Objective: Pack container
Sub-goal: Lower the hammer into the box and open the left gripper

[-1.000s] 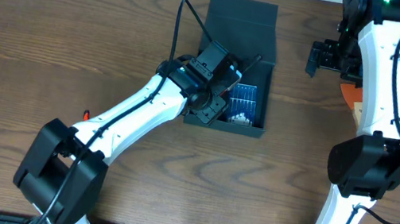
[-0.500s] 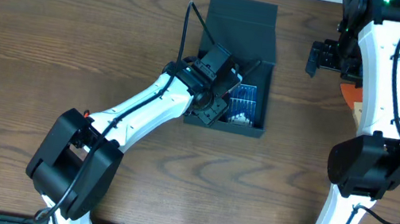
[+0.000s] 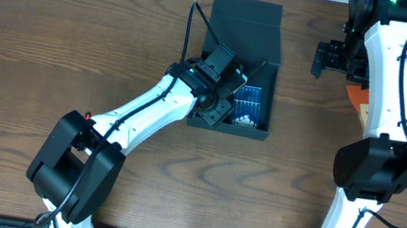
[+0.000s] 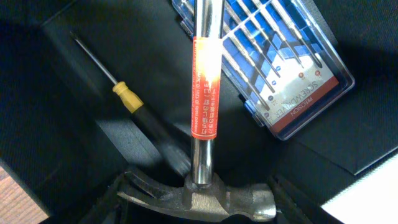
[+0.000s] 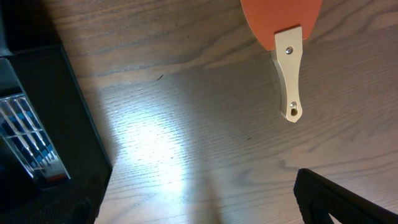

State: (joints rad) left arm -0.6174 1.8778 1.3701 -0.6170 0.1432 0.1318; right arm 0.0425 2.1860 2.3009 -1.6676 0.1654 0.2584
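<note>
L claw (image 4: 198, 208) sits down inside the container (image 3: 243, 26), box walls close round it. It seems clamped on the head of a hammer (image 4: 206, 93), though the jaws are half lost at the dark frame edge. Chrome shaft w/ red label runs straight ahead. Ahead-left on the box floor: screwdriver (image 4: 133, 101). Ahead-right: blue bit case (image 4: 283, 68), shaft overlapping its left edge. R claw (image 3: 325, 58) hangs spread wide, empty, over the table (image 3: 78, 29). The container is off to its left, an orange paddle (image 5: 288, 56) ahead.
</note>
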